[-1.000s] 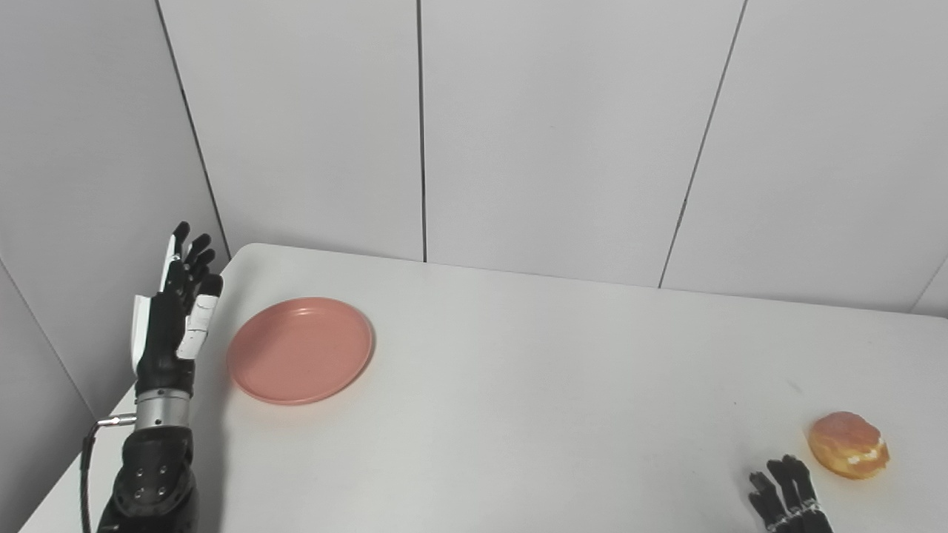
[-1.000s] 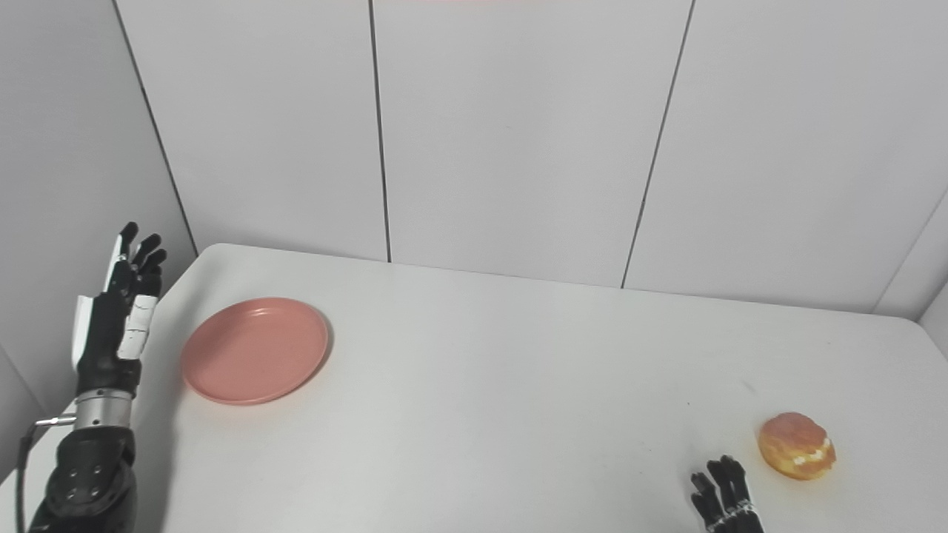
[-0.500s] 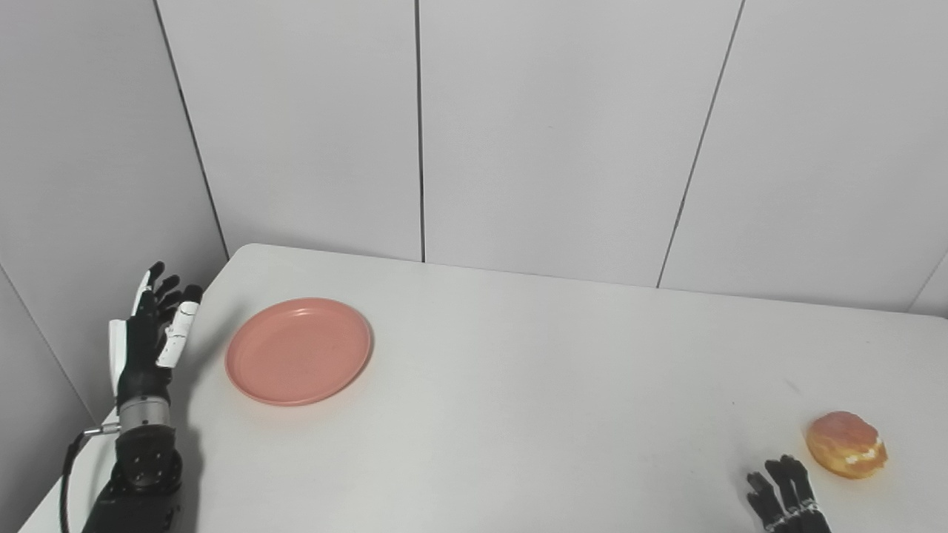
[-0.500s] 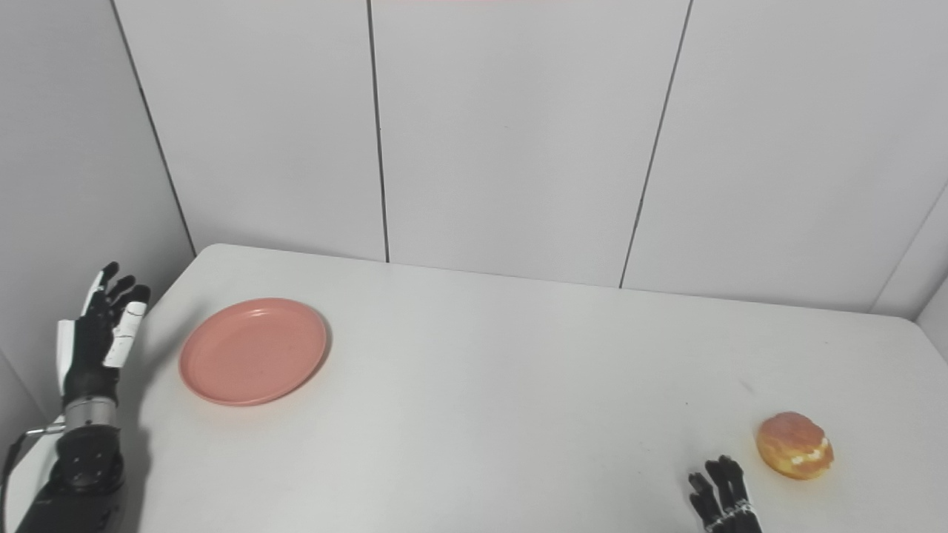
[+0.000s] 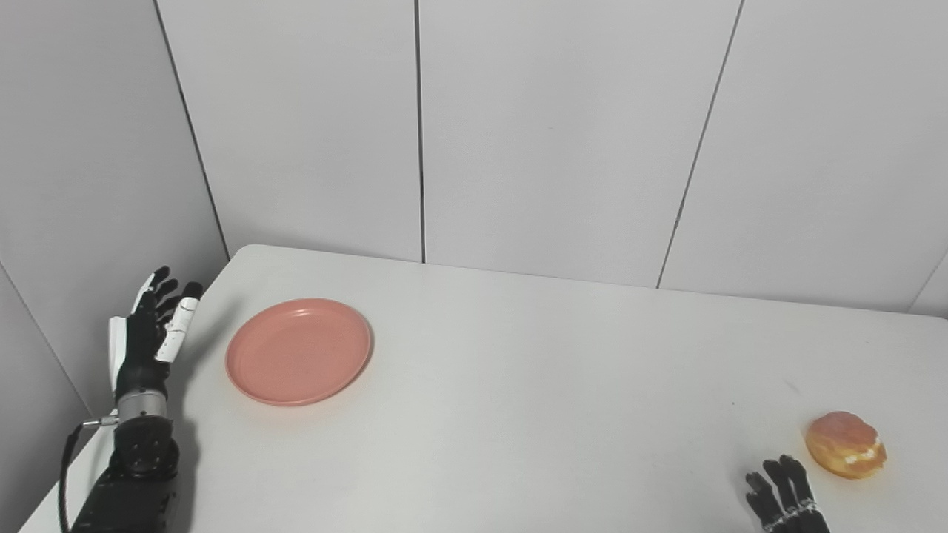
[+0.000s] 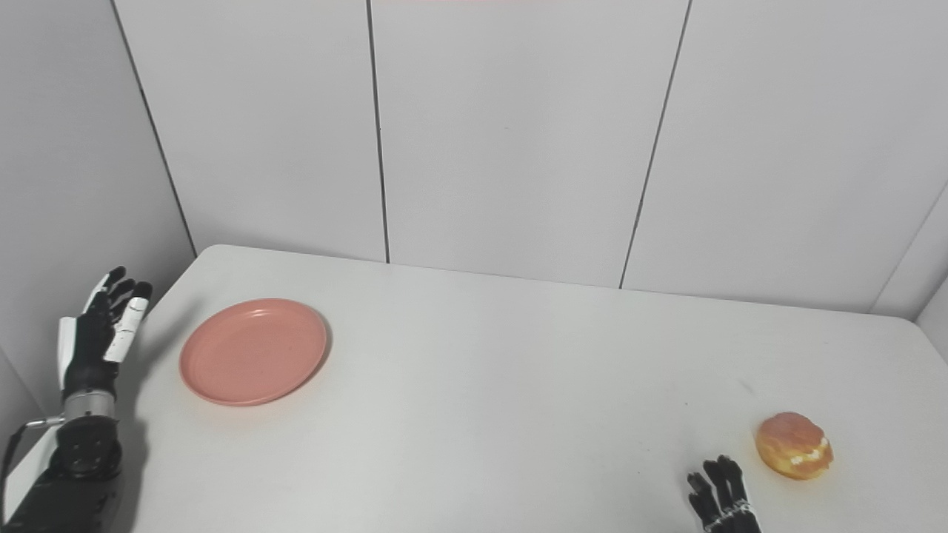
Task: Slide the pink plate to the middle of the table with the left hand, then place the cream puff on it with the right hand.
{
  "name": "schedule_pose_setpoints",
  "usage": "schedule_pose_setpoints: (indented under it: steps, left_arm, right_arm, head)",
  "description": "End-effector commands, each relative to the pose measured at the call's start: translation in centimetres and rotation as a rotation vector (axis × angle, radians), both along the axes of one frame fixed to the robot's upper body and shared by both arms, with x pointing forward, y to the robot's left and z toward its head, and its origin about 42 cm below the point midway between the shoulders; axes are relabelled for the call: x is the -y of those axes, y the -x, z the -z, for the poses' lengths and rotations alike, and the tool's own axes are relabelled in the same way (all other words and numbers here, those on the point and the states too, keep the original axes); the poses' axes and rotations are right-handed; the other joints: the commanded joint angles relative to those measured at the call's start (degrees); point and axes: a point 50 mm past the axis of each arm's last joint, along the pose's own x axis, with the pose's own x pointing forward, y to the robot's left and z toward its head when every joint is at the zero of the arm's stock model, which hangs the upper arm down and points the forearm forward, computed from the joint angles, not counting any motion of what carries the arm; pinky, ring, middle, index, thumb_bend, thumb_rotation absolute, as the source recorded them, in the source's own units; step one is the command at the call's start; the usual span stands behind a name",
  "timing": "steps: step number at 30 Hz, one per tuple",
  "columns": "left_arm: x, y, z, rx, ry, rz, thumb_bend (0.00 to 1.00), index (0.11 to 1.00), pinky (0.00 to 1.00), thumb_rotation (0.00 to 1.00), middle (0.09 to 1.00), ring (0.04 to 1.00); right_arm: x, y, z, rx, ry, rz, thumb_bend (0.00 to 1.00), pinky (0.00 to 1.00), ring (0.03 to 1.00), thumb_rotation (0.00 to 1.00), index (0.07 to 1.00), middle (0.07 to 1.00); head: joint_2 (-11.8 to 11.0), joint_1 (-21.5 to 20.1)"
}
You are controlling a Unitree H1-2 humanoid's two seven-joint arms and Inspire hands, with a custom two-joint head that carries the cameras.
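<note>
Down and back comes the left hand (image 5: pixel 148 326): a second ago it stood high beside the pink plate (image 5: pixel 298 351), fingertips up near the table's far left corner, and now it sits lower and further out to the left, at the table's left edge. Over the last half second it has barely shifted. It stands upright, fingers (image 5: pixel 159 285) stretched and spread, grasping nothing, with a clear gap between it and the plate's left rim. Its shadow falls on the table (image 5: pixel 518 385) just short of the plate.

Plate hasn't budged. It lies flat on the left part of the white tabletop, same spot as before, well off from the middle, nothing on it.

Over on the right, no change either. The cream puff (image 5: pixel 845 444) rests near the right front corner of the table, golden top, a band of pale filling showing along its lower side. The right hand (image 5: pixel 781 492) peeks in at the bottom edge just left of the puff, near it but not touching. Only its dark fingertips show, pointing up and slightly apart, holding nothing; the rest of the hand is cut off by the frame. It sits where it sat a second ago.

Behind the table, plain grey wall panels (image 5: pixel 555 133) with dark seams between them.
</note>
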Motion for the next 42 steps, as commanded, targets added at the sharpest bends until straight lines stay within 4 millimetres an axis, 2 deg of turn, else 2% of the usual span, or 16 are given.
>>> schedule_pose_setpoints:
  steps: [1,4,9,16,20,22,27,33,39,42]
  left_arm:
    - [1.6,1.1,2.7,-0.025,0.042,0.048,0.85,0.87,0.76,0.85,0.877,0.821]
    - [2.0,0.9,2.7,-0.031,0.042,0.074,0.85,0.887,0.78,0.86,0.882,0.821]
    - [2.6,0.6,2.8,-0.029,0.078,0.126,0.94,0.905,0.78,0.87,0.876,0.829]
    - [3.8,-0.3,1.6,0.003,0.08,0.242,0.9,0.87,0.76,0.83,0.877,0.859]
    - [4.4,-0.7,0.7,0.021,0.07,0.31,0.87,0.904,0.84,0.84,0.904,0.893]
    - [4.7,-0.7,0.3,0.021,0.046,0.348,0.83,0.935,0.87,0.88,0.924,0.922]
    - [5.6,-0.2,0.6,0.016,0.05,0.39,0.81,0.964,0.88,0.89,0.937,0.926]
    - [7.6,-0.1,1.5,-0.006,0.053,0.424,0.86,0.94,0.84,0.86,0.912,0.894]
    - [10.3,0.2,1.7,-0.013,0.069,0.474,0.82,0.932,0.81,0.85,0.902,0.884]
    - [11.4,0.1,1.9,-0.03,0.08,0.488,0.85,0.935,0.8,0.85,0.901,0.882]
  right_arm:
    - [2.3,1.0,5.2,-0.286,0.029,0.049,0.89,1.0,0.97,0.97,1.0,0.994]
    - [2.2,1.0,5.2,-0.287,0.028,0.05,0.89,1.0,0.971,0.97,1.0,0.995]
    - [2.1,1.0,5.1,-0.285,0.035,0.053,0.89,1.0,0.966,0.97,1.0,0.993]
    - [2.1,1.0,5.2,-0.283,0.036,0.05,0.9,1.0,0.962,0.97,1.0,0.991]
    - [2.0,1.0,5.3,-0.284,0.035,0.05,0.9,1.0,0.958,0.97,1.0,0.991]
    - [2.0,0.9,5.3,-0.284,0.035,0.049,0.9,1.0,0.957,0.97,1.0,0.992]
    - [1.9,0.9,5.3,-0.282,0.038,0.049,0.88,1.0,0.952,0.98,1.0,0.987]
    - [1.8,0.8,5.3,-0.286,0.028,0.047,0.89,1.0,0.954,0.96,1.0,0.986]
    - [1.5,0.9,5.2,-0.285,0.026,0.047,0.9,1.0,0.958,0.96,1.0,0.988]
    - [1.4,1.0,5.1,-0.282,0.032,0.047,0.9,1.0,0.954,0.96,1.0,0.987]
  head:
    - [0.1,0.0]
    - [0.1,-0.1]
    - [0.2,-0.4]
    - [0.3,-0.7]
    - [0.4,-0.8]
    - [0.3,-0.8]
    - [0.3,-0.9]
    - [0.4,-1.2]
    - [0.7,-1.7]
    - [1.0,-2.4]
